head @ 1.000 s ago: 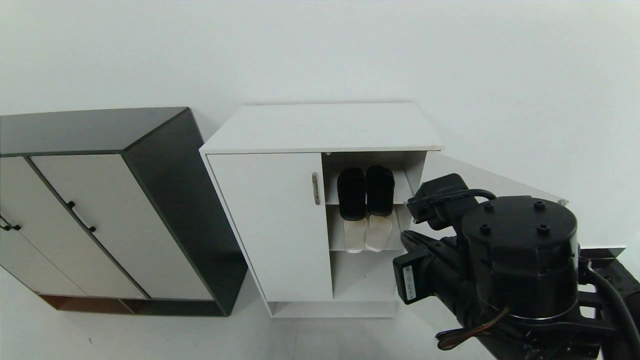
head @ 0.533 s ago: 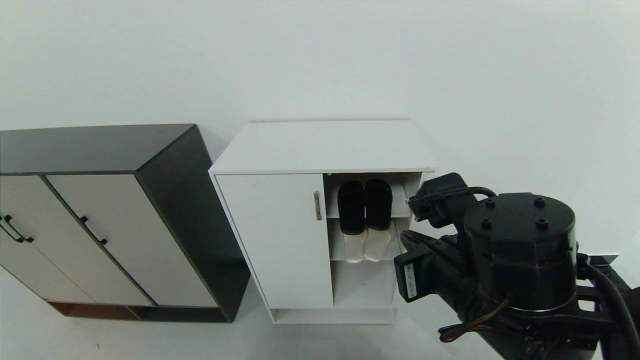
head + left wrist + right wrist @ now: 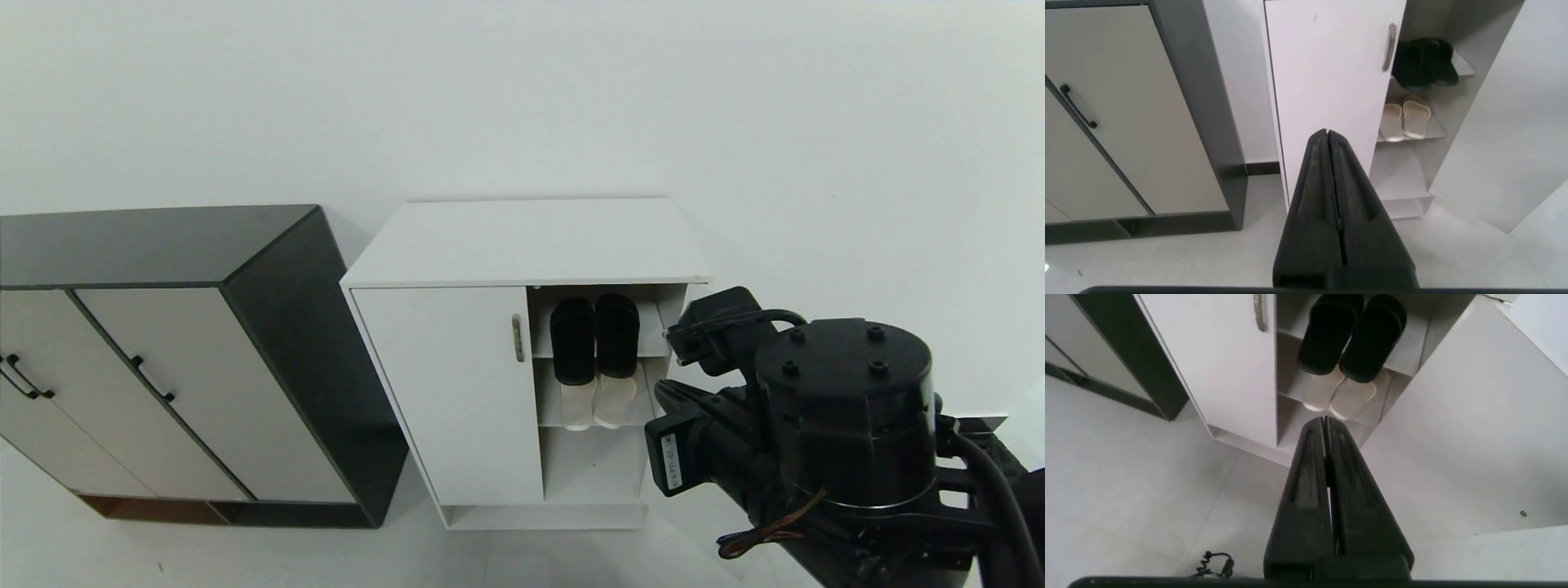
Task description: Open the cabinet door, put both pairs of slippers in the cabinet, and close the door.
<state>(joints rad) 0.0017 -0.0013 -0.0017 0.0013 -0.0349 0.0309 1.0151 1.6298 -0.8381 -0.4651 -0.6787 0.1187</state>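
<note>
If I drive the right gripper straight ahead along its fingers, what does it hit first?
Most likely the white slippers on the cabinet's middle shelf: the right gripper, shut, points at their near ends, below the black slippers. Depth is unclear, so the shelf edge beneath could come first.

No legible text anywhere, cabinet (image 3: 522, 241) and slippers (image 3: 571, 339) included.

cabinet (image 3: 531, 241): plain white, inside and out
door handle (image 3: 517, 338): dull silver-grey
black slippers (image 3: 594, 336): solid black, no pattern
pale slippers (image 3: 596, 404): off-white
neighbouring cabinet (image 3: 302, 343): black frame, pale grey doors, black bar handles
left gripper (image 3: 1328, 135): black
right gripper (image 3: 1326, 422): black
floor (image 3: 1143, 490): pale grey tiles
</note>
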